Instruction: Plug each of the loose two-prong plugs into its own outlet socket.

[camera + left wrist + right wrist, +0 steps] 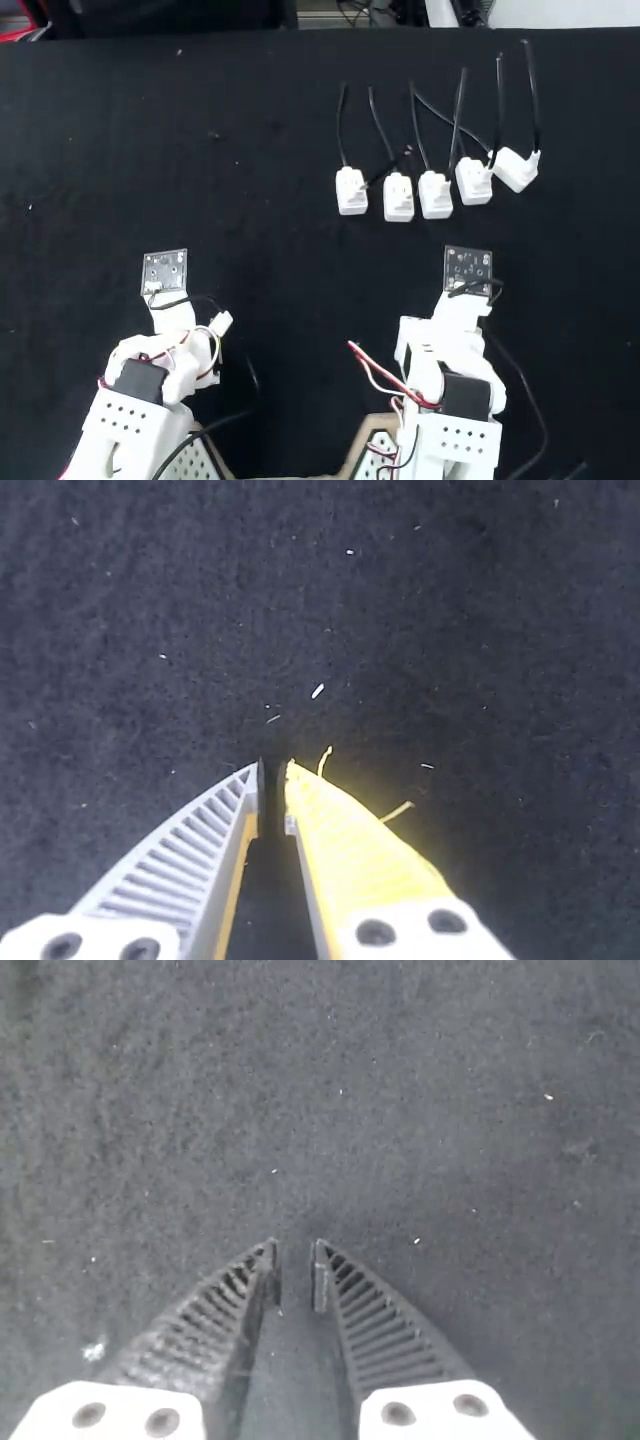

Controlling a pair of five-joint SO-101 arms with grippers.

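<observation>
Arms sit at the near edge of the black table (pixel 150 130). The left end effector (pixel 272 772) has its white and yellow fingers drawn almost together over the cloth, grasping nothing. The right end effector (pixel 295 1252) is likewise nearly clenched and carries nothing. Beyond the right arm, well apart from both, five white pieces lie in a row: the leftmost plug (pixel 352 190), the second plug (pixel 398 197), the third plug (pixel 435 194), the fourth plug (pixel 473 181) and the fifth plug (pixel 516 169). The middle ones lie just beside one another, and the last is tilted and close against its neighbour. Each trails one of the thin black cords (pixel 340 125) toward the far edge. Whether any of these is an outlet socket rather than a plug cannot be told. They look like small, light, rigid plastic bodies, probably smooth enough to slip or skate on the cloth if nudged. The limp cords would likely drag and twist them, and thin prongs could bend. The best hold seems to be across the flat sides of the body, clear of the prong end and the cord.
</observation>
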